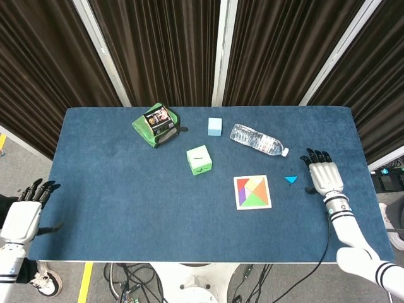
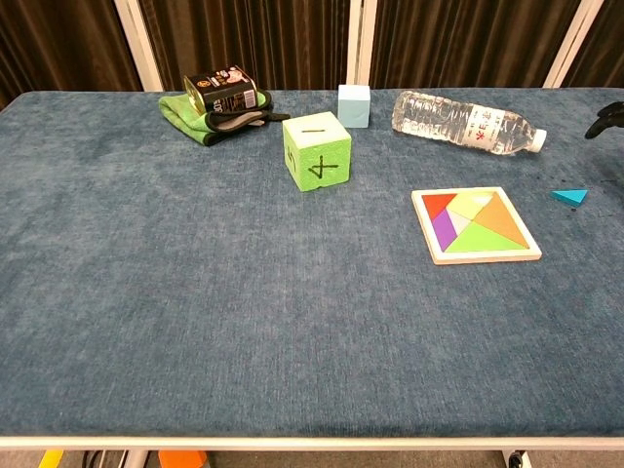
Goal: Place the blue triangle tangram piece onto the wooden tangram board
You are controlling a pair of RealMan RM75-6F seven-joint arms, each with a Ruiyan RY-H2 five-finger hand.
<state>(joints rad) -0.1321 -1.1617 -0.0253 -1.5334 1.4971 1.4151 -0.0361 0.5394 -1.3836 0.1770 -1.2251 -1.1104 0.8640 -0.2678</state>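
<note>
The small blue triangle (image 1: pixel 290 179) (image 2: pixel 570 196) lies flat on the blue cloth, just right of the wooden tangram board (image 1: pixel 252 192) (image 2: pixel 475 224), which carries several coloured pieces. My right hand (image 1: pixel 325 173) hovers over the table a short way right of the triangle, fingers spread and holding nothing; only its fingertips (image 2: pixel 606 115) show at the chest view's right edge. My left hand (image 1: pixel 25 211) hangs open off the table's left front corner, away from everything.
A clear water bottle (image 1: pixel 257 140) lies behind the board. A green numbered cube (image 1: pixel 199 160), a pale blue cube (image 1: pixel 215 126) and a can on a green cloth (image 1: pixel 156 124) sit further left and back. Dark curtains close off the rear.
</note>
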